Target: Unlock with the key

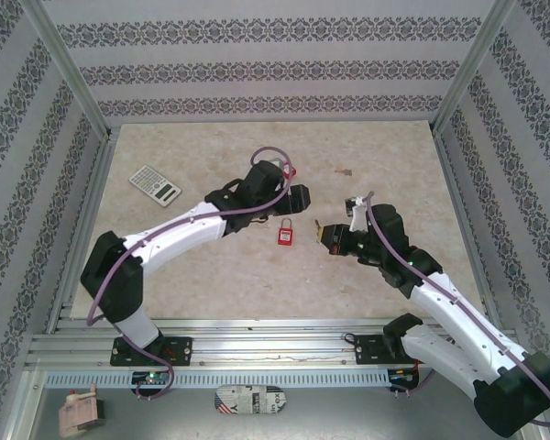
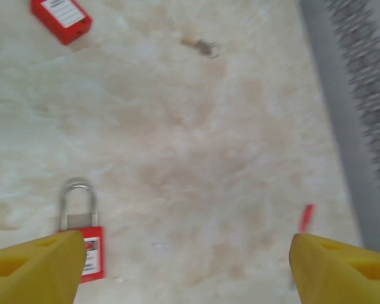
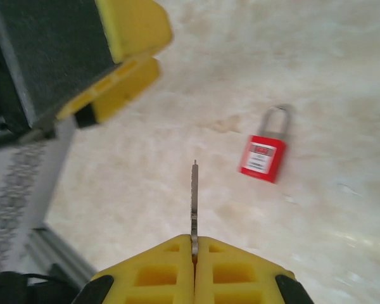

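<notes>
Key (image 3: 194, 196) held blade-forward in the closed fingers of the right gripper (image 3: 194, 244), left gripper (image 1: 298, 196) wide and empty near the red padlock (image 1: 285, 234) lying flat on the table (image 1: 394, 165): best to steady the lock body, then align the blade squarely with its keyway.

Robotics lab test cell. Marbled beige tabletop (image 1: 394, 165), stained, boxed in by bare aluminium frame posts (image 1: 69, 69). Walls covered in striped floral wallpaper (image 1: 275, 69) on three sides. Left arm (image 1: 183, 227) and right arm (image 1: 449, 307), white shells with black joints, bolted side by side to slotted metal rail (image 1: 275, 335) at near edge. Purple cable (image 1: 99, 298) runs exposed along left arm. Loose test props on tabletop: calculator (image 1: 155, 184), red padlock (image 1: 285, 233).
</notes>
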Controlling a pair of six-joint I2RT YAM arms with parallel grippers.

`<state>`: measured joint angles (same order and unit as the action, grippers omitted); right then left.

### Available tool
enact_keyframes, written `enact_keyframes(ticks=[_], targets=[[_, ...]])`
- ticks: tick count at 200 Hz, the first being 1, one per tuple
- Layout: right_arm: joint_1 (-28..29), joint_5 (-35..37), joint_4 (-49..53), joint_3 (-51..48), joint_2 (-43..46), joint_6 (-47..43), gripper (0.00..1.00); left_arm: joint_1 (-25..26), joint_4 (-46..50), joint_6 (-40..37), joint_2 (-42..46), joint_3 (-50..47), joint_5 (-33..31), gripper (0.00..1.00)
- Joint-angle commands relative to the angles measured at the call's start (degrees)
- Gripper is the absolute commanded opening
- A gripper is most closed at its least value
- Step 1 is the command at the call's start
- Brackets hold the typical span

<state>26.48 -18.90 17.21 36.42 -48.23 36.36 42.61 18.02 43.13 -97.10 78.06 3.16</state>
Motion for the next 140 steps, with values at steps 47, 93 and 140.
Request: enact_keyframes(ticks=[47,93,140], targets=[[1.64,8.27,10.74,0.07,2.91,-4.55,0.0,0.52,28.27,-11.01,-19.02,13.22,-3.02,0.68],[2.17,7.93,10.39,-0.52,3.24,-4.67,0.0,1.24,28.56,-10.28,-23.37,17.27,-2.56,0.67],[2.61,7.56,9.59,-0.92,2.71,-4.96,0.0,2.24,28.68,-10.17,-26.98,20.3,-1.17,0.66]])
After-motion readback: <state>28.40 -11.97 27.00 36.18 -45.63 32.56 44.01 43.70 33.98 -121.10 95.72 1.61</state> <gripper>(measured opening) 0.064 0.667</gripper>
